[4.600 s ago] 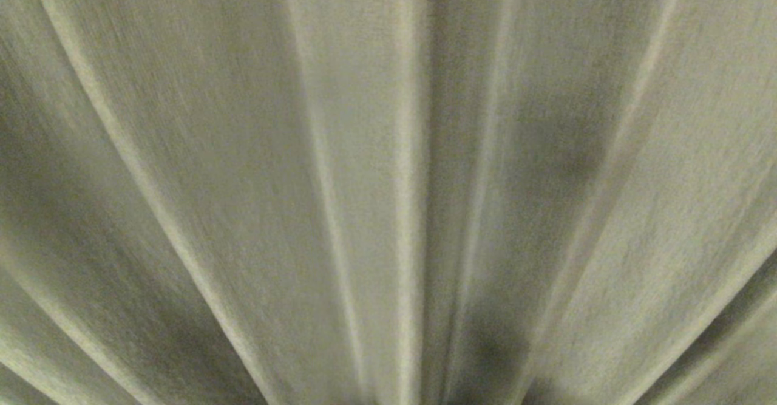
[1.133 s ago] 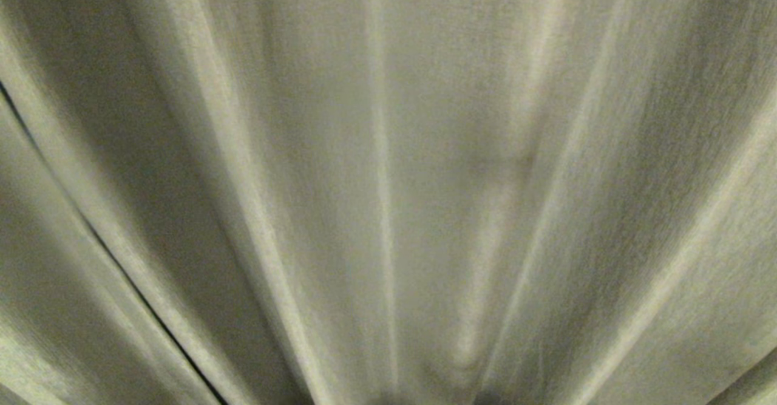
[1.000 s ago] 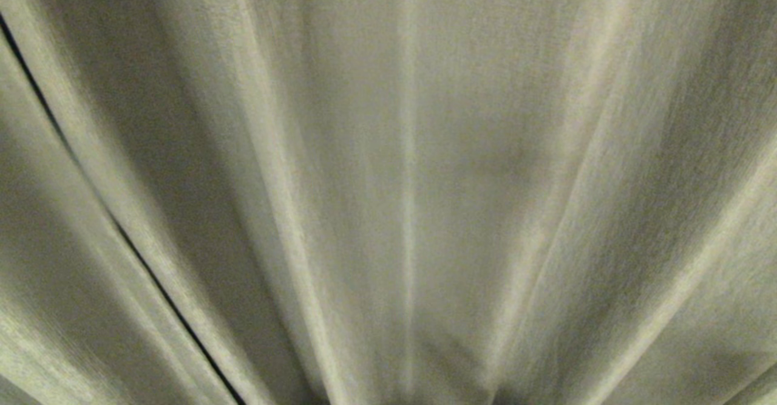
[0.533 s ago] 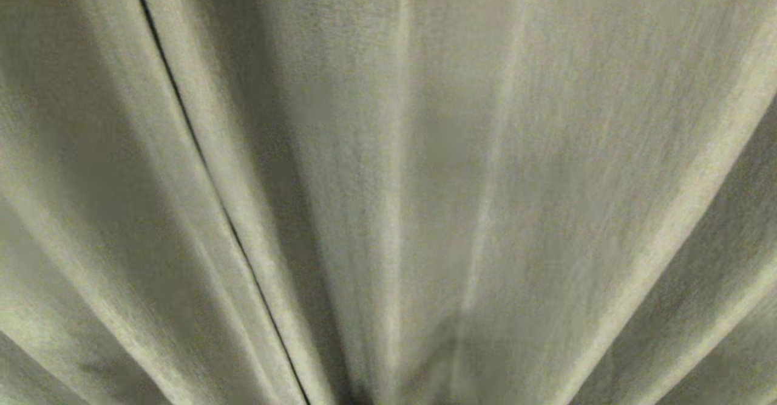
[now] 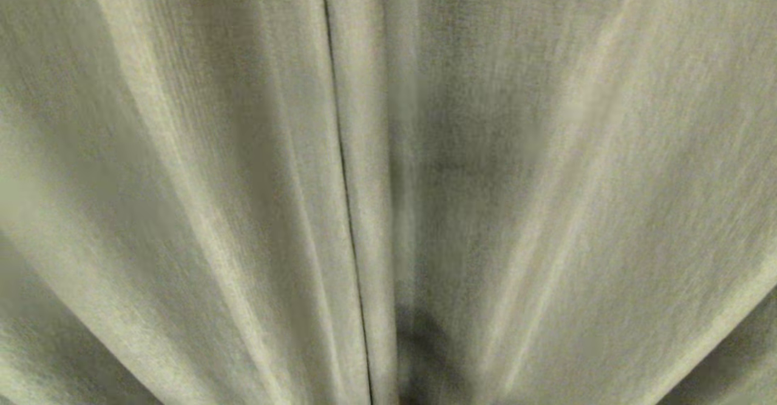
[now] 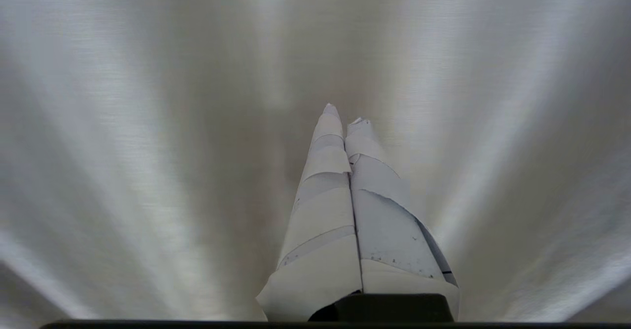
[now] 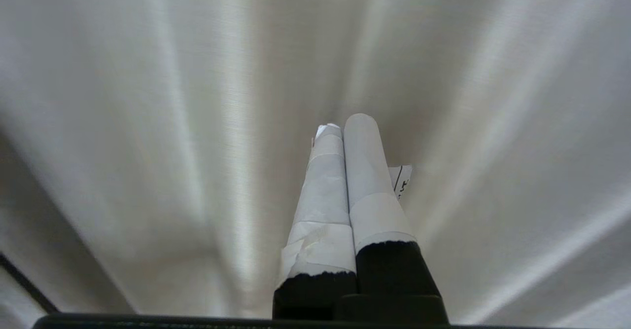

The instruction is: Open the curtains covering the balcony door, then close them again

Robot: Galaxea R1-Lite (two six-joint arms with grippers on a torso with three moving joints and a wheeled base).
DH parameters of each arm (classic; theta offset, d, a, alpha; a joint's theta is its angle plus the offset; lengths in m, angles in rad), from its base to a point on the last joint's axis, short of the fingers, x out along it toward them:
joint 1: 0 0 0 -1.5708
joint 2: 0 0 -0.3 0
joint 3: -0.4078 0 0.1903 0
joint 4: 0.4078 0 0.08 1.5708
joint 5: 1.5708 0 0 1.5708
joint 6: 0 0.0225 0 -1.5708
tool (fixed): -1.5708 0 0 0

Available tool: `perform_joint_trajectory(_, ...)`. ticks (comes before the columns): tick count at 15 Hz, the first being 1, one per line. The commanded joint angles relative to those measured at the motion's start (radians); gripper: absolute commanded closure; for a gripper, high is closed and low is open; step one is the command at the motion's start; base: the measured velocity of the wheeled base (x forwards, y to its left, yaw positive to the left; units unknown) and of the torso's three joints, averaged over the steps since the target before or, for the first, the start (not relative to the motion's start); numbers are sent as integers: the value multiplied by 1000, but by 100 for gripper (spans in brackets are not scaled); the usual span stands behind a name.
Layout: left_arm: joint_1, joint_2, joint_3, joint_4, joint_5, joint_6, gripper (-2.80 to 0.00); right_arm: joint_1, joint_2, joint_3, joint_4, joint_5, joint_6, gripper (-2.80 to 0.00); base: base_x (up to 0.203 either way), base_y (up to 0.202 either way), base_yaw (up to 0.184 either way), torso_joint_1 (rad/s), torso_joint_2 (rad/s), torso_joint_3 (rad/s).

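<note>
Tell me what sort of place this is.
Likely indoors, right up against a curtained window or door. Pleated cream curtains fill every view, and a thin dark seam runs where two panels meet. Nothing beyond the fabric shows.

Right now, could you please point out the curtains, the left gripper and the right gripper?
curtains [image 5: 546,150], head view, pleated fabric.
left gripper [image 6: 343,114], left wrist view, closed fingertips.
right gripper [image 7: 343,124], right wrist view, closed fingertips.

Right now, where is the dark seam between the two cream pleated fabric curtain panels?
In the head view the dark seam runs top to bottom just left of centre, with the cream pleated curtain panels meeting on either side.
</note>
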Motion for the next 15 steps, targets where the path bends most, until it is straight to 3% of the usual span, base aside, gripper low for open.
perform_joint_trajectory(1, 0, 0, 0, -1, 1, -1, 0, 0, 0, 0, 0, 1, 0, 0, 0, 191, -1, 4, 0, 2)
perform_joint_trajectory(4, 0, 0, 0, -3, 1, -1, 0, 0, 0, 0, 0, 1, 1, 0, 0, 134, 0, 1, 0, 3)
perform_joint_trajectory(15, 1, 0, 0, -3, 1, -2, 0, 0, 0, 0, 0, 2, 10, 0, 0, 0, 0, 0, 0, 0)
